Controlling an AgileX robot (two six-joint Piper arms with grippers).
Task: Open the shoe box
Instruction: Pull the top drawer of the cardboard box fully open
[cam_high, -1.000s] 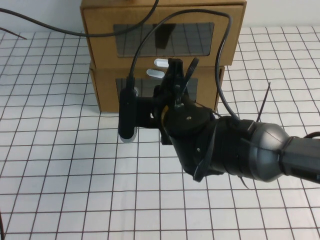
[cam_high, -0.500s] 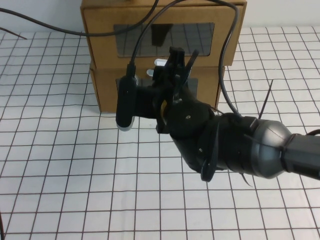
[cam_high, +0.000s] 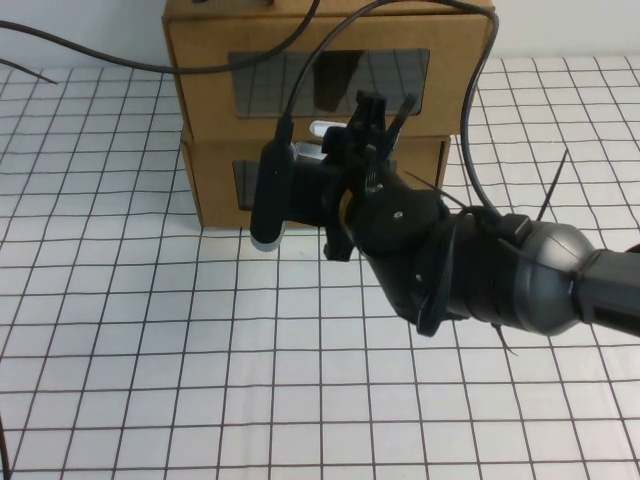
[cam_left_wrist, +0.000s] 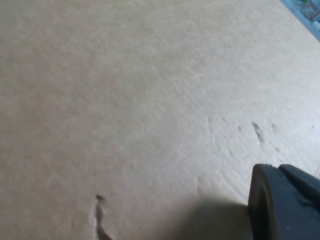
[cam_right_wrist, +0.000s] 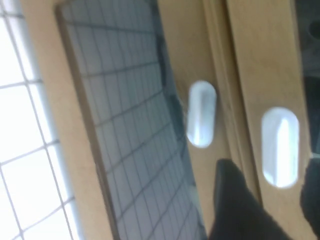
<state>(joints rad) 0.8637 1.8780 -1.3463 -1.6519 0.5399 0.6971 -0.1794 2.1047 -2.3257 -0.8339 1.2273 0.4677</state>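
Two brown cardboard shoe boxes with dark windows stand stacked at the back: the upper box (cam_high: 200, 70) on the lower box (cam_high: 213, 190). Each front carries a white oval pull tab, the upper tab (cam_high: 322, 127) (cam_right_wrist: 280, 147) and the lower tab (cam_high: 305, 152) (cam_right_wrist: 201, 120). My right gripper (cam_high: 385, 110) (cam_right_wrist: 272, 192) is open right at the box fronts, and in the right wrist view the upper tab lies between its dark fingers without being pinched. My left gripper (cam_left_wrist: 282, 207) shows only as a dark part close over plain brown cardboard (cam_left_wrist: 125, 100).
The boxes sit on a white table with a black grid (cam_high: 130, 330). Black cables (cam_high: 470, 130) loop over the boxes and around the right arm. A black wrist camera pod (cam_high: 270, 195) hangs left of the right gripper.
My right gripper has stayed open. The arm has shifted a little right and farther toward the upper box front.
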